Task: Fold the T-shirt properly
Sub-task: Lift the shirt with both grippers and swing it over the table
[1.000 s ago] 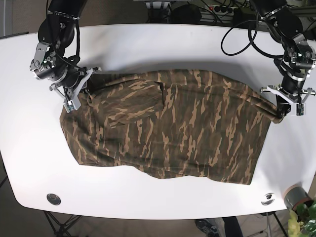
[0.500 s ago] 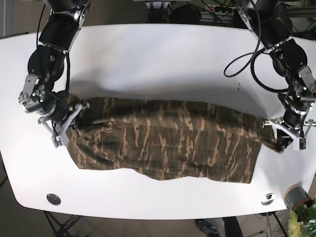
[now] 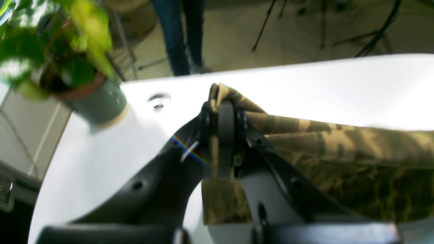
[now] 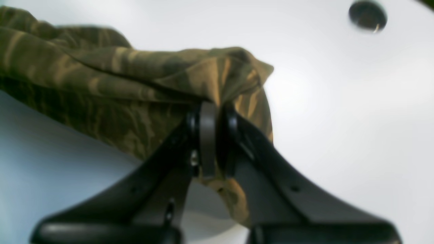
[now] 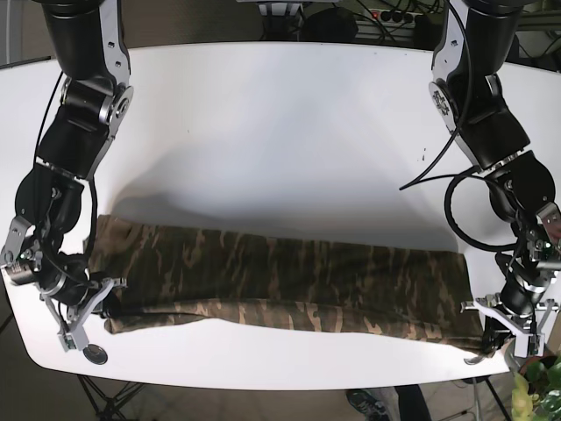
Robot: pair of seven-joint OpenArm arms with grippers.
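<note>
White worktop (image 5: 280, 132) fills the base view, and above its near edge the camouflage T-shirt (image 5: 289, 289) is held up in the air, hanging unfolded between the two grippers. At each end of the shirt an arm pinches a corner: the left gripper (image 5: 498, 331) and the right gripper (image 5: 98, 309) both have their jaws closed on cloth. No fold looks done yet; all the folds appear left.
</note>
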